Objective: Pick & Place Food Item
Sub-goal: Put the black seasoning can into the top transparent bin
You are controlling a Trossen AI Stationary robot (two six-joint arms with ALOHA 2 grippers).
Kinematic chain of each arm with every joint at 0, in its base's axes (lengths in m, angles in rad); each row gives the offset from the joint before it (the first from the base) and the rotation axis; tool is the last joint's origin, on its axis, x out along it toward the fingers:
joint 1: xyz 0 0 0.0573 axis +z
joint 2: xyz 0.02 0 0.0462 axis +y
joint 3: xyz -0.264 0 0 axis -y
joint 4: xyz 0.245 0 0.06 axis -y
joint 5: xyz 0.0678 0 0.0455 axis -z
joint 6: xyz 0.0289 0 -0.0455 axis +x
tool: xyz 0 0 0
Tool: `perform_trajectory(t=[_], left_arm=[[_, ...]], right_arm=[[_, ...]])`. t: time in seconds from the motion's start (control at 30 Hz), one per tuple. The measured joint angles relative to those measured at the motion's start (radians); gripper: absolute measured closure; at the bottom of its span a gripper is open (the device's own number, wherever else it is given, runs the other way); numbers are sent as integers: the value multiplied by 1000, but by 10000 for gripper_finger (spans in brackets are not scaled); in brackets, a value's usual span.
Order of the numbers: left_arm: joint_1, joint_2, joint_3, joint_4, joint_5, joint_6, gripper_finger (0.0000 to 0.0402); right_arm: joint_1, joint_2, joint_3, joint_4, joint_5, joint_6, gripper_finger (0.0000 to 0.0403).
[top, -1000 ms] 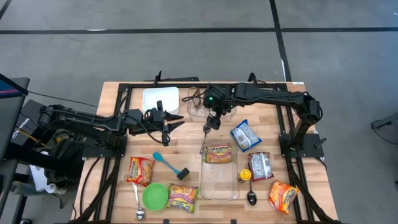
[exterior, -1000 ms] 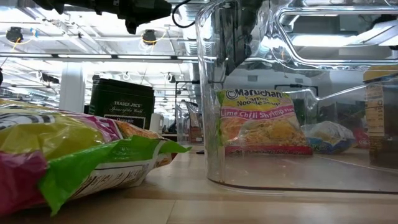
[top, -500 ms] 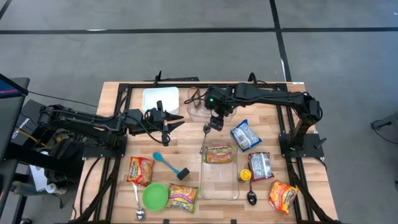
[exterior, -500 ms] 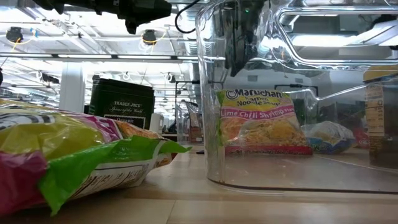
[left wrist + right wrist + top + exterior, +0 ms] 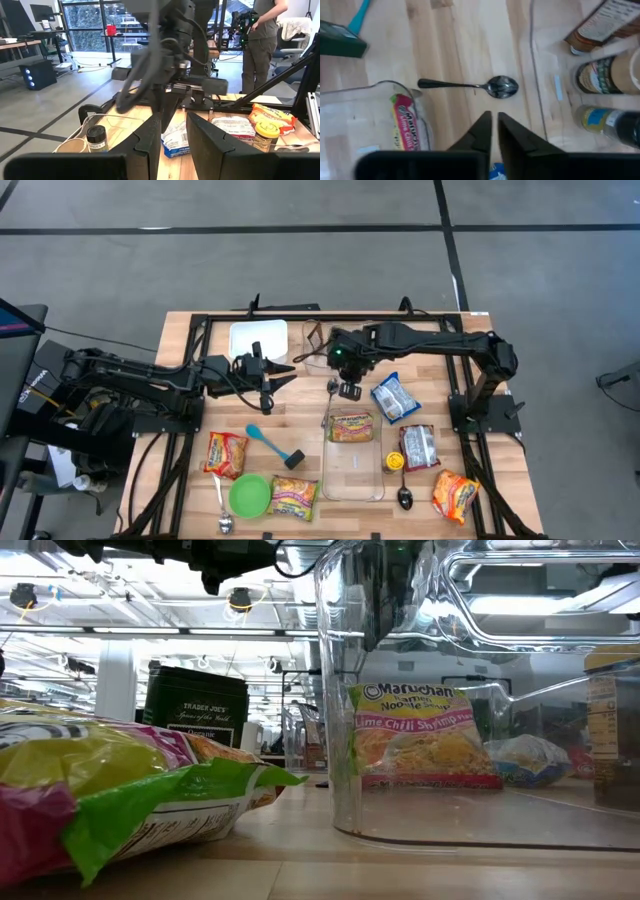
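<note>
At the frame's centre, the right gripper (image 5: 349,389) hangs pinched shut and empty above the ramen packet (image 5: 351,427) lying in the clear container (image 5: 352,475), while the left gripper (image 5: 283,376) waits centre-left, fingers slightly parted, empty.

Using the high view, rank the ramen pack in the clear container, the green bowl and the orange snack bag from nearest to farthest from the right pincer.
1. Ramen pack, in the clear container, just below the right pincer.
2. Green bowl, bottom left.
3. Orange snack bag, bottom right corner; not much farther than the bowl.
</note>
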Motion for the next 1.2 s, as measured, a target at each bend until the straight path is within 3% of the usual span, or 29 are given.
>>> perform_trajectory(t=[0.3,0.5,0.83,0.97,1.2], left_arm=[[0,0,0,-2,0,-76,314],[0,0,0,-8,0,-77,314],[-1,0,0,-42,0,-84,314],[-3,0,0,-42,1,-84,314],[-3,0,0,-42,1,-84,314]], right_arm=[[51,0,0,37,5,-9,369],[34,0,0,-8,105,-22,368],[-22,0,-1,7,101,-98,367],[-44,0,-1,39,54,-139,367],[-115,0,-1,163,-121,-272,367]])
